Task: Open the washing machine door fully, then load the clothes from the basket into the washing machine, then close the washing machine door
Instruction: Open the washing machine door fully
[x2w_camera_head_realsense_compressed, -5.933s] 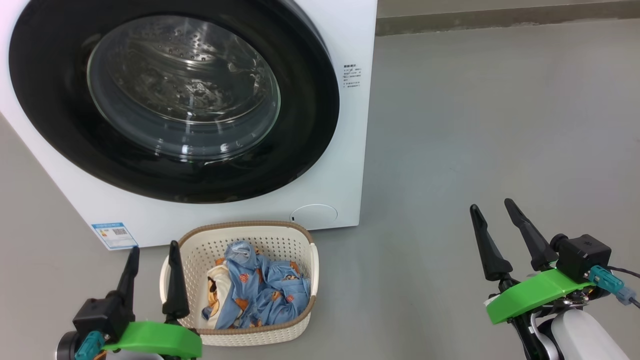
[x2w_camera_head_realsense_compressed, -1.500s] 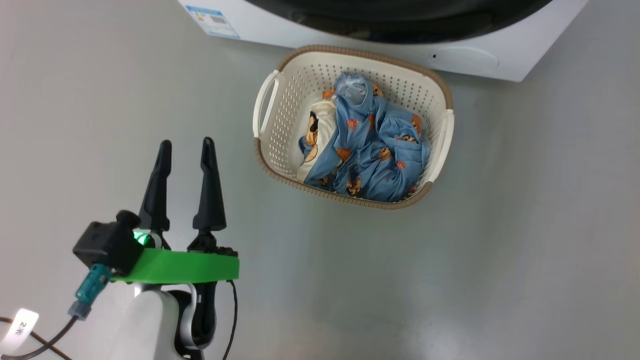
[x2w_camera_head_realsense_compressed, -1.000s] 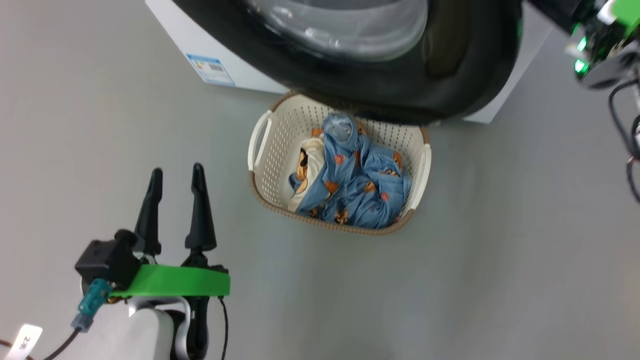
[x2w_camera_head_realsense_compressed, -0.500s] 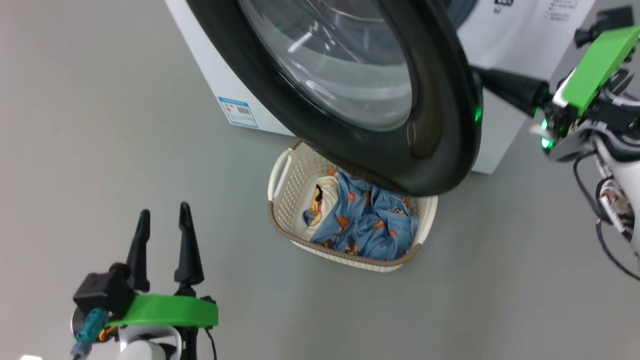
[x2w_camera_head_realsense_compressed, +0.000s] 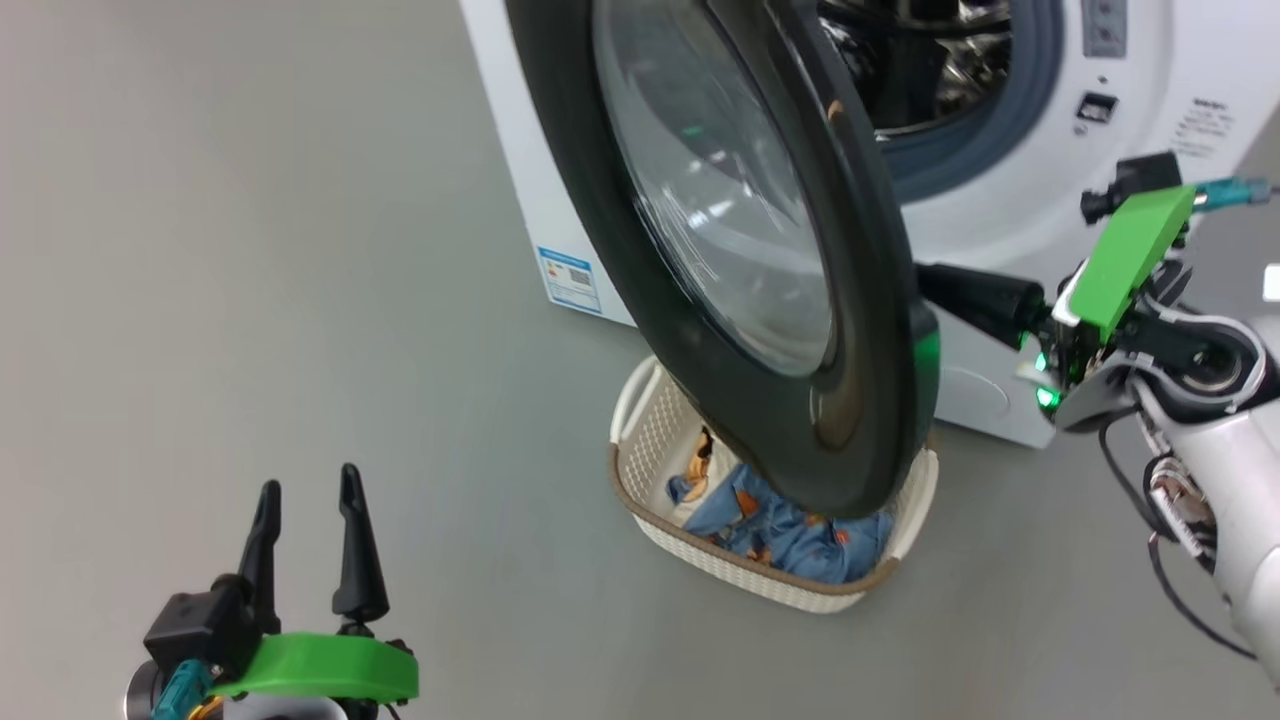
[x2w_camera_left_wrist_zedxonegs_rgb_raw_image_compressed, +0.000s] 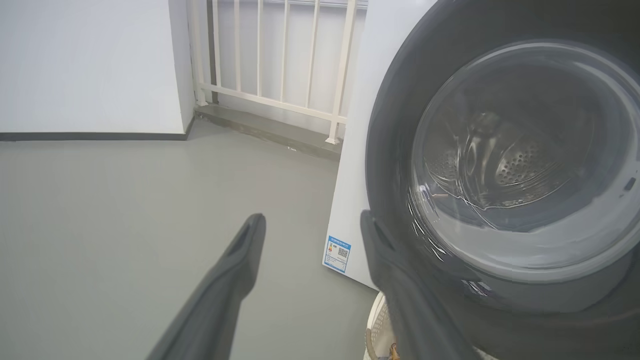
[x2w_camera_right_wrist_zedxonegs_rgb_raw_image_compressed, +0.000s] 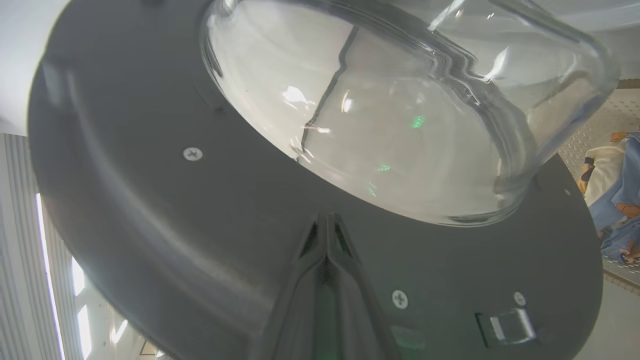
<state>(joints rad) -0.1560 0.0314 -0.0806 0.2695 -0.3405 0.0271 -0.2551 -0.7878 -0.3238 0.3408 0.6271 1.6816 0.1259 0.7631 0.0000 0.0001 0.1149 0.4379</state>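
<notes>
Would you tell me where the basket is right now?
In the head view the basket sits on the floor at lower centre, in front of the washing machine, partly hidden behind its open door.

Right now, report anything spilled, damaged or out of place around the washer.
Nothing spilled or damaged. One awkward spot: the basket sits directly under the part-open washing machine door, whose lower rim overhangs it and hides some of the clothes. Whether rim and basket touch is unclear.
</notes>
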